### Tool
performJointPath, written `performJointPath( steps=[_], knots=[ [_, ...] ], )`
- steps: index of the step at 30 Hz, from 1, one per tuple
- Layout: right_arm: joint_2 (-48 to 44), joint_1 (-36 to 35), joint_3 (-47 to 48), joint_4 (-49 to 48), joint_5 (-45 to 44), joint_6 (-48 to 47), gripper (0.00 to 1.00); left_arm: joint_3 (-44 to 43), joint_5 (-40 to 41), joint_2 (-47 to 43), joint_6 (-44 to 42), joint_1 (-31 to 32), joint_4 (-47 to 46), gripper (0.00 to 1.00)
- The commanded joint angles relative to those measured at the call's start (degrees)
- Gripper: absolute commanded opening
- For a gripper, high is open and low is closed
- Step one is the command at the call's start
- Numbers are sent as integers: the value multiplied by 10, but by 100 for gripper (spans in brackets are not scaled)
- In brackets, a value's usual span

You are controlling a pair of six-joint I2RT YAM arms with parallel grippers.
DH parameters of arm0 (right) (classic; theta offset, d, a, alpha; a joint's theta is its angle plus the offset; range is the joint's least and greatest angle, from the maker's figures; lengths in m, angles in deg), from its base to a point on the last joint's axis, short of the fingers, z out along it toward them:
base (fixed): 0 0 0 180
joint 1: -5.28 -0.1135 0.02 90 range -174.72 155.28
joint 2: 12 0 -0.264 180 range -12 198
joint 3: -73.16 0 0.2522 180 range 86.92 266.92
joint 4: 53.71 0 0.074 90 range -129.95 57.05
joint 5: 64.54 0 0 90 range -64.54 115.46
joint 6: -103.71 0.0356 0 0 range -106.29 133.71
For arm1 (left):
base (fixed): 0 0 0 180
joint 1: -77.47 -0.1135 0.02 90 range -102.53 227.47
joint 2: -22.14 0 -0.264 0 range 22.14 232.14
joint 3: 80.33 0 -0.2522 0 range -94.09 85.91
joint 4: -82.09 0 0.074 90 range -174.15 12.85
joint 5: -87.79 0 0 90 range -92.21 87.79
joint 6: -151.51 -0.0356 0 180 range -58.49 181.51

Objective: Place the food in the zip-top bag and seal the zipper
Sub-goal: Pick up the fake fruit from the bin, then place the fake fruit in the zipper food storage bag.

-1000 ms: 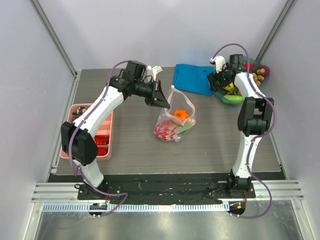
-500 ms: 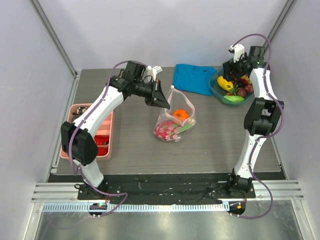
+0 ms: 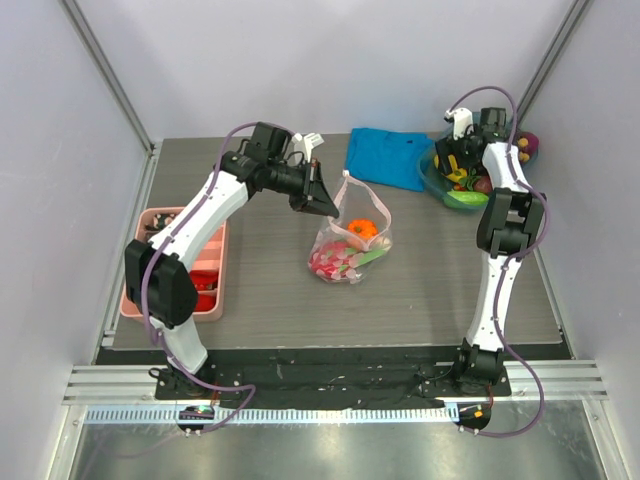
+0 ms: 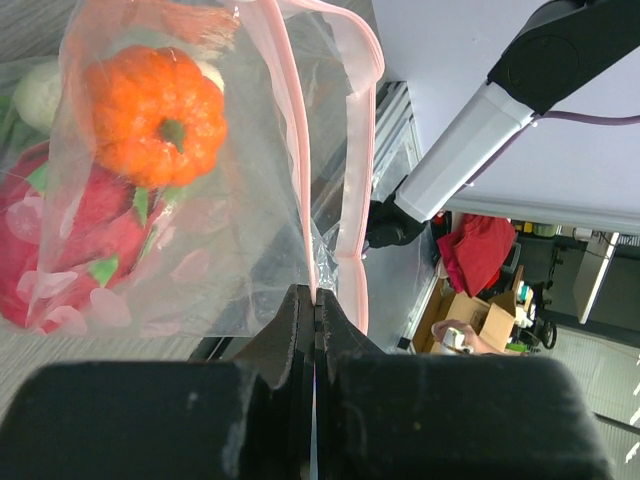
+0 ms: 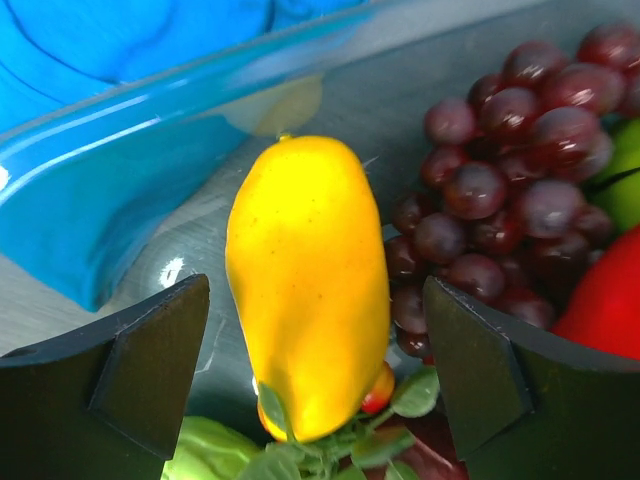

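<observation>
The zip-top bag point(image 3: 349, 247) stands mid-table, clear with pink dots, its mouth pulled up. My left gripper point(image 3: 326, 201) is shut on the pink zipper point(image 4: 316, 283) strip at the mouth's edge. Inside the bag lie an orange pumpkin point(image 4: 155, 102) and red food point(image 4: 62, 238). More food sits in a teal bowl point(image 3: 433, 184) at the back right. My right gripper point(image 5: 315, 370) hangs open over the bowl, its fingers on either side of a yellow fruit point(image 5: 305, 280) without touching it. Purple grapes point(image 5: 500, 180) lie right of the fruit.
A folded blue cloth point(image 3: 388, 156) lies at the back beside the bowl. A pink compartment tray point(image 3: 187, 262) with red pieces sits at the table's left edge. Grey walls close in the back and sides.
The right arm has shifted above the bowl and come down over the yellow fruit. The left arm and bag have not moved.
</observation>
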Motion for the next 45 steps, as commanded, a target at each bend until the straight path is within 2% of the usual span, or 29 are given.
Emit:
performJointPath(
  steps=[1, 6, 8, 9, 12, 16, 21, 24, 30, 33, 36, 37, 40, 45],
  knots=[
    [-3, -6, 13, -16, -12, 1, 90, -2, -12, 1, -7, -5, 4, 0],
    [-6, -8, -12, -16, -14, -3, 89, -1, -10, -1, -8, -7, 5, 0],
    [-10, -8, -19, -16, -14, 1, 85, -2, -8, -1, -9, -7, 6, 0],
    [-14, -8, -20, -17, -14, 3, 82, -3, -7, -2, -10, -8, 7, 0],
    [-34, -8, -32, -17, -15, 3, 61, -6, -5, -3, -17, -8, 12, 0],
    [-72, -2, -55, -16, -14, 9, 47, -7, -4, -4, -18, -8, 12, 0],
    [-144, 12, -19, 6, 30, 109, 43, -7, -1, -8, -18, -8, 7, 0],
    [-195, 14, -5, 35, 93, 147, 41, -6, 1, -8, -18, -8, 5, 0],
    [-299, 0, -32, 70, 236, 290, 37, -9, 0, -4, -8, -8, -3, 0],
    [-374, -34, -123, 56, 289, 350, 36, -10, -3, -1, 2, -8, -13, 0],
    [-451, -77, -203, 25, 291, 380, 36, -11, -6, -1, 10, -8, -20, 0],
    [-477, -113, -217, 25, 287, 382, 36, -13, -6, 0, 11, -8, -22, 0],
    [-506, -175, -268, 29, 268, 383, 35, -16, -5, 1, 12, -8, -19, 0],
    [-550, -239, -368, 36, 248, 395, 34, -18, -1, -5, 11, -8, -19, 0]
  ],
)
